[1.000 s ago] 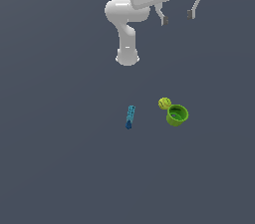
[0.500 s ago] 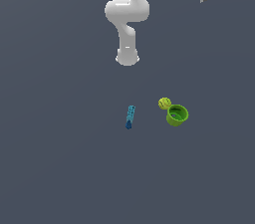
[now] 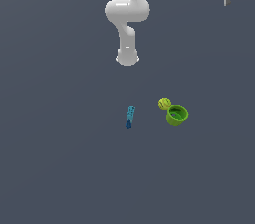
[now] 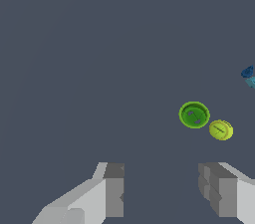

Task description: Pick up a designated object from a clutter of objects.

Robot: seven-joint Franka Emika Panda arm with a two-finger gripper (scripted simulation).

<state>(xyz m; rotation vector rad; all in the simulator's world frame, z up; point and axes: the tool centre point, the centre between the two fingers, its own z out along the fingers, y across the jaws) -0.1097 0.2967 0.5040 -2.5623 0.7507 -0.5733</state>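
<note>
Cup (image 3: 177,115): lime green, darker inside; set upright on the bench (image 3: 60,168), right of centre in the exterior view; also seen from above (image 4: 194,115).
Ball (image 3: 165,103): yellow-green, touching or just beside the cup.
Stick (image 3: 129,117): blue, laid apart to the left.
Gripper (image 4: 164,188): fingers (image 4: 114,193) spread wide, nothing held, well above the cup.

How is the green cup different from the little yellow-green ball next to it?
The cup is hollow, with an open top and a darker green inside; the ball is round and closed all over. The cup is a bit bigger than the ball. The cup is a stronger green, while the ball looks more yellow. Both are small, lie right next to each other on the dark floor, and sit far from the open gripper.
</note>
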